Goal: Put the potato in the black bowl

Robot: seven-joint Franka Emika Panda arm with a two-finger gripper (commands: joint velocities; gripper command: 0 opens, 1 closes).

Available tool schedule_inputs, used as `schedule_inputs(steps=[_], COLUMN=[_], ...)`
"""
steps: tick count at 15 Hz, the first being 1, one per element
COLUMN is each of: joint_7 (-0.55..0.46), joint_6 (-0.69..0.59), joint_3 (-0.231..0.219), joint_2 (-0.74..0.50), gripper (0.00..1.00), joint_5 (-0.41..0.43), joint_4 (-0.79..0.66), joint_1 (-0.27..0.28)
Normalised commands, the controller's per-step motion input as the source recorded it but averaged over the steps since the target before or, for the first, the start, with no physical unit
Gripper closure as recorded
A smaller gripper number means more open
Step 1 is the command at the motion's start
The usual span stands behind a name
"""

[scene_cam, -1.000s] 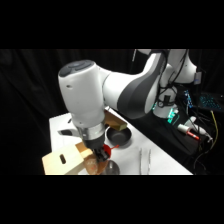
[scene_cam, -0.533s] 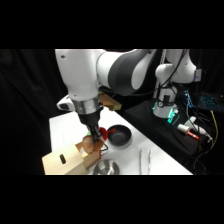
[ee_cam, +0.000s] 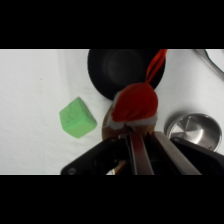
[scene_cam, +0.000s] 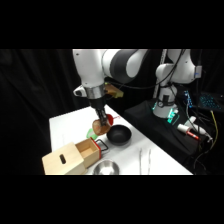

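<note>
We see the end effector [scene_cam: 102, 123] clamped on the potato [scene_cam: 99, 127], small rounded tan-brown lump, raised beside our matte black bowl [scene_cam: 118, 135].

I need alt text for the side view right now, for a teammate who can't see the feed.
The arm's hand holds the potato in the air just left of the black bowl, not yet over it. A green block sits behind the potato, an open wooden box lies at the front left, and a silver bowl is at the front edge.
</note>
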Motion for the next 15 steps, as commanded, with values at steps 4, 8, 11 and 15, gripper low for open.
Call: schedule_inputs(steps=[4,8,11,15], joint_7=[0.08,0.06,0.02,-0.02], joint_6=[0.22,0.27,0.26,0.18], joint_3=[0.005,-0.008,-0.024,-0.011], joint_2=[-0.36,-0.18,-0.04,0.04], gripper=[0.93,0.93,0.94,0.94], joint_5=[0.136,0.131,0.165,0.185], joint_4=[-0.45,-0.34,-0.22,-0.1], joint_1=[-0.048,-0.047,-0.063,-0.05])
